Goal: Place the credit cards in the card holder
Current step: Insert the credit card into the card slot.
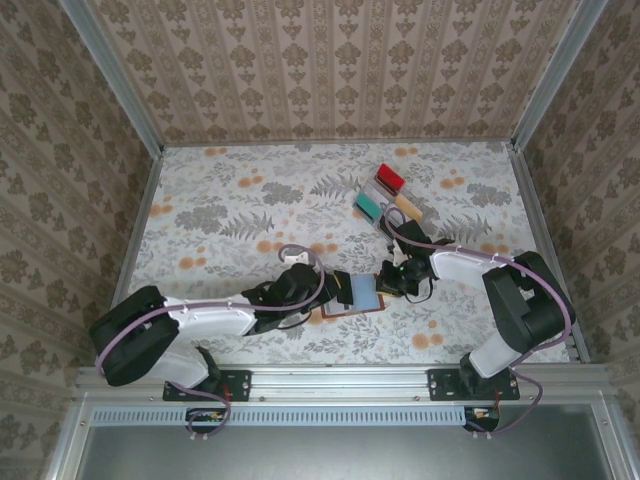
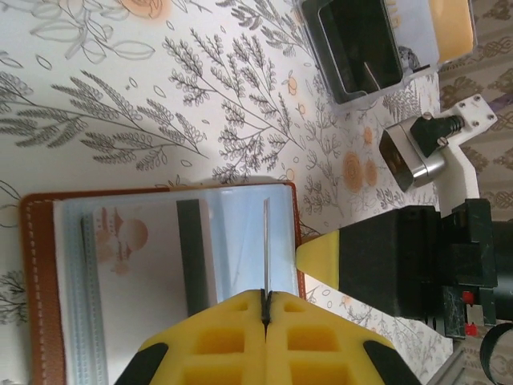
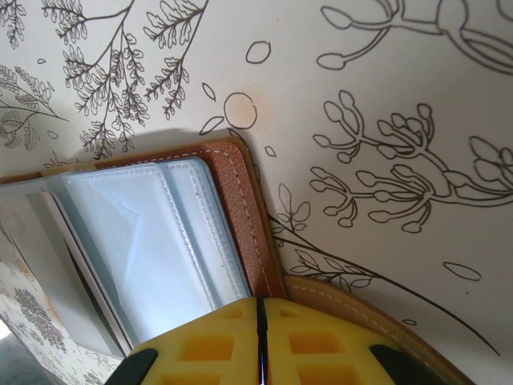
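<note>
Credit card [image 2: 266, 241] edge-up (left hand [image 2: 266, 297] pinching), lengthwise over card holder [image 2: 36, 281].

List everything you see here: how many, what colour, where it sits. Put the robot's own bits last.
brown leather-like folding card holder: one, brown with light-blue clear pockets, open on the table near the front, between the grippers
pale plastic card: one, pale with a dark stripe and an orange picture, inside the holder
clear plastic slotted rack: one, clear, holding red, teal and tan pieces, farther back, right of centre
floral tablecloth: one, white with grey leaves and orange blooms, over the table
patterned wallpaper walls: three, beige, around the table
left arm, right arm: black and white, from the near edge
left gripper: yellow fingers, shut on a thin sheet seen edge-on, card or pocket leaf unclear
right gripper: yellow fingers, shut, at the holder's brown edge
</note>
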### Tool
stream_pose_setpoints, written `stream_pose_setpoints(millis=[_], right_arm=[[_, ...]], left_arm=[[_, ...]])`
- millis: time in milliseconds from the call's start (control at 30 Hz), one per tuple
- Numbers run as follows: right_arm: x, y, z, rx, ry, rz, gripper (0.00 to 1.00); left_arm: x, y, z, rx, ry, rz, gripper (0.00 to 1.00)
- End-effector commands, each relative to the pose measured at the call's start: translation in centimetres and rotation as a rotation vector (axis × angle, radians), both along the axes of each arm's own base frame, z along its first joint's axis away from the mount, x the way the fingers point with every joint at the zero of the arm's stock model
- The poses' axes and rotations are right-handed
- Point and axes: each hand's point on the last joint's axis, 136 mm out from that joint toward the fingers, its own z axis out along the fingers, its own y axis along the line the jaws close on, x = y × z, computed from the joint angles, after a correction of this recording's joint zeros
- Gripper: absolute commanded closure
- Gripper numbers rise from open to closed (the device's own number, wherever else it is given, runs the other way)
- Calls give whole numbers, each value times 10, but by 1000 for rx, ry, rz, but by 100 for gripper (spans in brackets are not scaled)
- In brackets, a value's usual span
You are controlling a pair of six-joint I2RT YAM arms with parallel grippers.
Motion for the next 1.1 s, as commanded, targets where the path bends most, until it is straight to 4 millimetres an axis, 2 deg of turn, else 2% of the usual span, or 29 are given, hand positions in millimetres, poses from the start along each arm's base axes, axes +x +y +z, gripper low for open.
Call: stream_pose_setpoints(millis=[0, 400, 567, 833, 1067], right_arm=[[-19, -17, -29, -104, 88, -21, 90], [-21, -17, -32, -104, 102, -18, 90], [-20, -16, -31, -104, 101, -17, 90], [-18, -15, -30, -105, 100, -22, 90], [-18, -16, -29, -109, 100, -23, 90]], left_arm=[[3, 10, -18, 67, 13, 7, 100], [4, -24, -49, -68, 84, -18, 100], [2, -28, -57, -85, 108, -17, 100], [-6, -31, -59, -75, 147, -37, 100], [-12, -26, -62, -69, 160, -42, 100]])
